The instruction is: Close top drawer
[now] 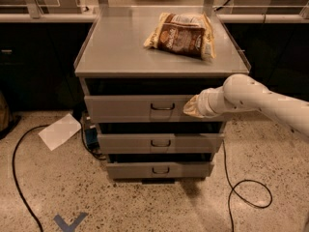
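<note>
- Top drawer [125, 109] pulled partly out beneath the cabinet top [120, 52]
- Gripper [189, 108] pressed against drawer front, right of wire handle [162, 107]; open or closed, cannot tell
- Snack bag [181, 34] lying on cabinet top

brown snack bag [181, 34] on cabinet top [120, 52]; white paper [60, 131] on floor [145, 207]

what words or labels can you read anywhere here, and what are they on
No text reads clearly.
Brown and cream snack bag on the grey metal cabinet top: pale lettering, too blurred to read.
Blue tape mark on the speckled floor: a shape only, no letters.
White paper sheet on the floor: nothing legible.
Wide grey metal top drawer, with the gripper at its front right of the handle: no label visible.
</note>
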Available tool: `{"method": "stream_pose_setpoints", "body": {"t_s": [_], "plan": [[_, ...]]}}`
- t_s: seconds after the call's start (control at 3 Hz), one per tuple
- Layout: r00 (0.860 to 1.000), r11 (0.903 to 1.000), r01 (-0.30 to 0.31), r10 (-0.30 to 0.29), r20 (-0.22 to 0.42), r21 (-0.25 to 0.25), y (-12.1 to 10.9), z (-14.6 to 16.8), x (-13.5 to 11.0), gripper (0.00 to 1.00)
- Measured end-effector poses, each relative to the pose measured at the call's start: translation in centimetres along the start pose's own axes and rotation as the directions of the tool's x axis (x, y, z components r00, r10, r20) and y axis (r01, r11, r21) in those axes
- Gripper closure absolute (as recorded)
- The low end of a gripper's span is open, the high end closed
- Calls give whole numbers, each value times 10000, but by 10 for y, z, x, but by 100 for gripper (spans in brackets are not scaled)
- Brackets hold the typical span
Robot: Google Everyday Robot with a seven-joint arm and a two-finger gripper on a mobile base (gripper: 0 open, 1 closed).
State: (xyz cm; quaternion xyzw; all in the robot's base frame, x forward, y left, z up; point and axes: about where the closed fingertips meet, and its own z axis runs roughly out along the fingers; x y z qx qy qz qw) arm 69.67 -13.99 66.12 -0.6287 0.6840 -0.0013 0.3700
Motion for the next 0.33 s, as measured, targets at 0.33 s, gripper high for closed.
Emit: {"method": "stream_pose_setpoints", "body": {"t_s": [0.33], "plan": [[10000, 10000, 0, 0, 0, 0, 0, 0, 0, 100]]}}
